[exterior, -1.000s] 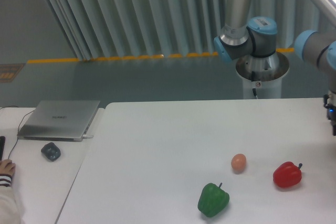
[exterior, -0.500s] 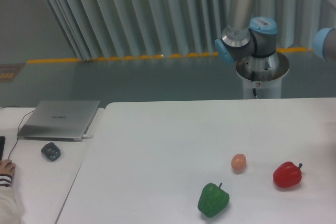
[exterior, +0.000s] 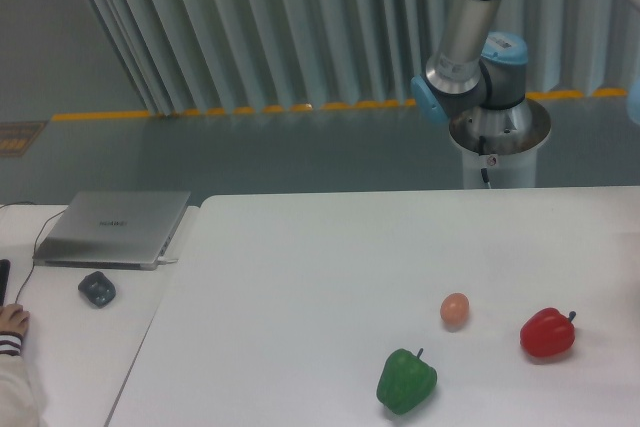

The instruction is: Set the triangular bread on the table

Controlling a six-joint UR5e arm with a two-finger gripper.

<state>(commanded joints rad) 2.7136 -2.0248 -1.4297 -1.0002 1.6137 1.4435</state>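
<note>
Even, diffuse overhead lighting. Table (exterior: 300, 277) reads bright, slightly washed out. Soft faint shadows under objects. Image mildly soft; no strong glare.

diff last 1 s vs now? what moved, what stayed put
Only the arm moved: its right-hand section and the wrist piece at the right edge slid out of frame, and the upright link now leans right. The gripper is out of view, and no triangular bread shows, so no grasp or release can be seen. The egg, red pepper, green pepper, laptop and table stayed put.
</note>
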